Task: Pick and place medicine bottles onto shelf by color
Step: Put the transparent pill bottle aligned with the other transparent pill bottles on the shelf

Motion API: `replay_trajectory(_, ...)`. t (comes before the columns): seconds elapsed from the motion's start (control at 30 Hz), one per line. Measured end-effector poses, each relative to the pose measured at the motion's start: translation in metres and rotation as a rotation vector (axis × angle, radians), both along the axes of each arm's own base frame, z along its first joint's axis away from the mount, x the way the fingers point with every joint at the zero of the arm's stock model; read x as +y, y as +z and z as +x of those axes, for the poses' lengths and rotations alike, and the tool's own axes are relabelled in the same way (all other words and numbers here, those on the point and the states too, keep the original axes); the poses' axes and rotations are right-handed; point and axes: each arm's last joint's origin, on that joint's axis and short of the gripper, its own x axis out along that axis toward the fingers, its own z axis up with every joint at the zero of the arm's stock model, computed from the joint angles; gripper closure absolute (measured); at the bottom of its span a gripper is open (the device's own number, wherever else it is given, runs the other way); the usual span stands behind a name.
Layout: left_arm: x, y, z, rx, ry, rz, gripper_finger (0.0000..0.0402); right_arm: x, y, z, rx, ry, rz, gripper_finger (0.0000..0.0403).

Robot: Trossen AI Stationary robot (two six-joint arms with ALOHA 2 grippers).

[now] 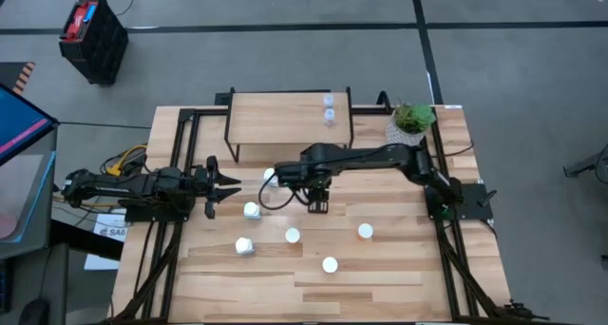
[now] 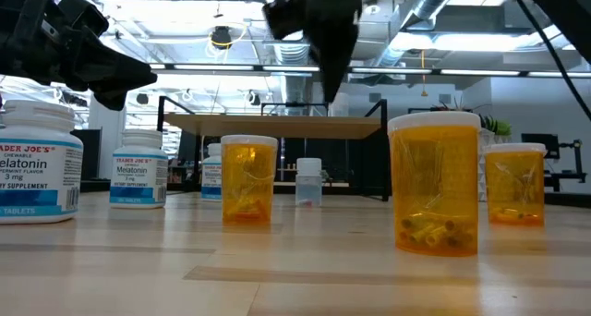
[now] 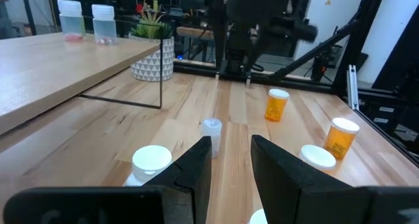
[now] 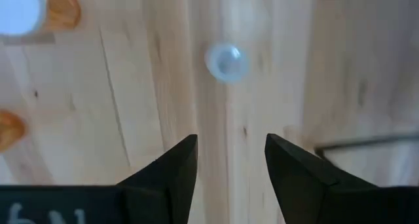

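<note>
My right gripper (image 4: 229, 160) hangs open above the table, fingers pointing down, over bare wood. A clear pale-blue bottle (image 4: 226, 60) stands upright on the table a little beyond its fingertips, untouched; it also shows in the low view (image 2: 308, 181). Two clear bottles (image 1: 329, 108) stand on the shelf (image 1: 275, 121) near its right end. Three orange bottles (image 2: 434, 182) with white caps and three white bottles (image 2: 37, 164) stand upright on the table. My left gripper (image 3: 230, 162) waits open at the table's left side, pointing level.
A potted green plant (image 1: 411, 121) stands at the far right corner beside the shelf. The white bottles (image 1: 251, 211) sit left of centre and the orange ones (image 1: 330, 264) toward the near middle. Bare tabletop lies along the near edge and at the right.
</note>
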Motion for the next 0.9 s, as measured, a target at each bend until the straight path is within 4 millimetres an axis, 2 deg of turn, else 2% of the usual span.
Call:
replay_trajectory(0.23, 0.000, 0.000, 0.000, 0.000, 0.000, -0.001, 0.0306, -0.001, -0.028, 0.014, 0.048, 0.066, -0.001, 0.0215)
replay_trajectory(0.37, 0.000, 0.000, 0.000, 0.000, 0.000, -0.004, 0.0306, -0.004, -0.036, 0.017, 0.061, 0.063, 0.000, 0.0219)
replay_trajectory(0.57, 0.000, 0.000, 0.000, -0.003, 0.002, -0.028, 0.0306, -0.018, -0.030, 0.009, 0.100, 0.016, 0.002, 0.0215)
replay_trajectory(0.73, 0.000, 0.000, 0.000, -0.002, -0.003, -0.031, 0.0306, -0.021, -0.001, -0.003, 0.025, 0.017, 0.011, 0.0210)
replay_trajectory(0.9, -0.001, 0.000, 0.000, 0.001, -0.024, -0.043, 0.0306, -0.015, -0.002, -0.019, -0.020, 0.012, 0.008, 0.0212)
